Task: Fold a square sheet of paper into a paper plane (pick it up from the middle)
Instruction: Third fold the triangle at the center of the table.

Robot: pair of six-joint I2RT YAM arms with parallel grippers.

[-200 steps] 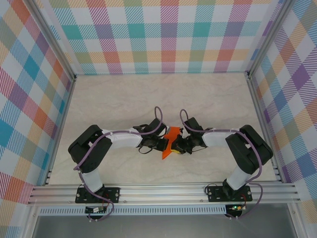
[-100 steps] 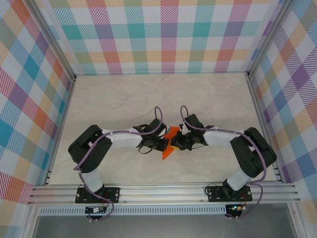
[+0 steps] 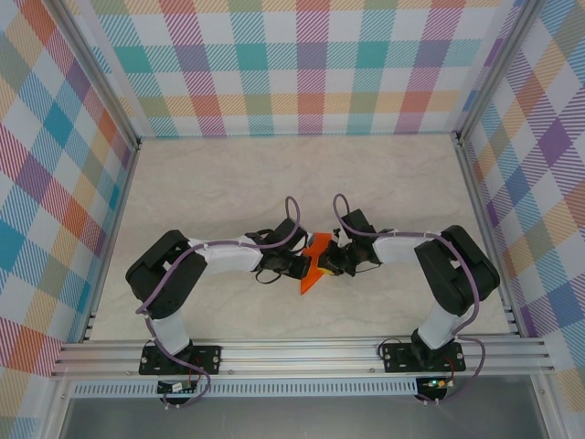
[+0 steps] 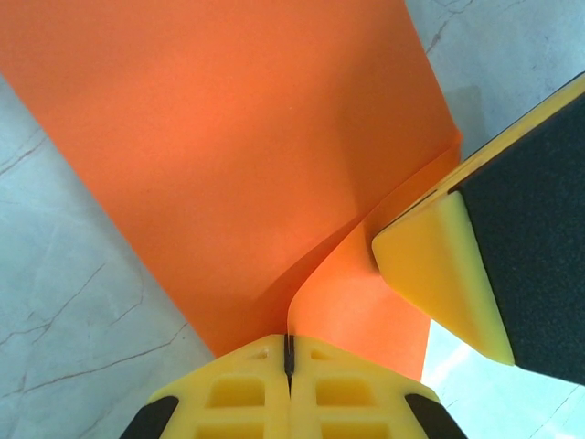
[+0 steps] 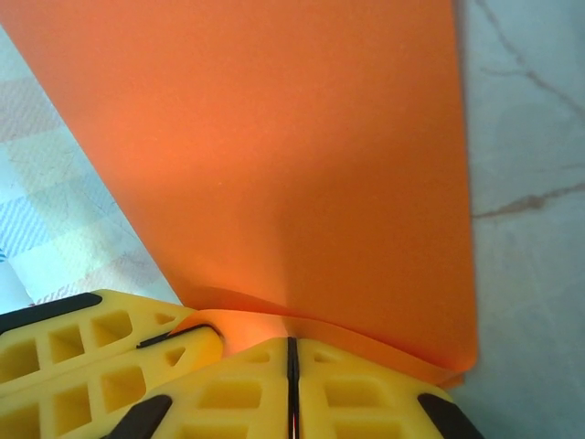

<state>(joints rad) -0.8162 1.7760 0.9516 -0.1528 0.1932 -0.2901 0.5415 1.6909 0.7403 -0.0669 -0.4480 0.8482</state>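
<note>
While both pairs of fingers stay pressed flat together on paper, the move of the last second belongs to the right side. The left gripper [image 4: 289, 361] is clamped on the near edge of the square sheet of paper [image 4: 228, 137], with a curl of orange rising out of its closed seam. The right gripper [image 5: 292, 366] is likewise pinched shut on a doubled orange edge, and one of its yellow fingers [image 4: 439, 274] sits just beside the left one's. From above, the right gripper [image 3: 329, 262] has slid a little toward the far side, and the right arm [image 3: 452, 270] has drawn its elbow in. The left gripper [image 3: 296, 267] has hardly shifted. The sheet [image 3: 311, 267] hangs between the two wrists near the middle of the table [image 3: 228, 183], its lower corner pointing at the near rail, and it shows slightly less orange than before. That suggests a flap being drawn over to set a crease. The dart shape is not there yet, so the folding looks only partly done.
</note>
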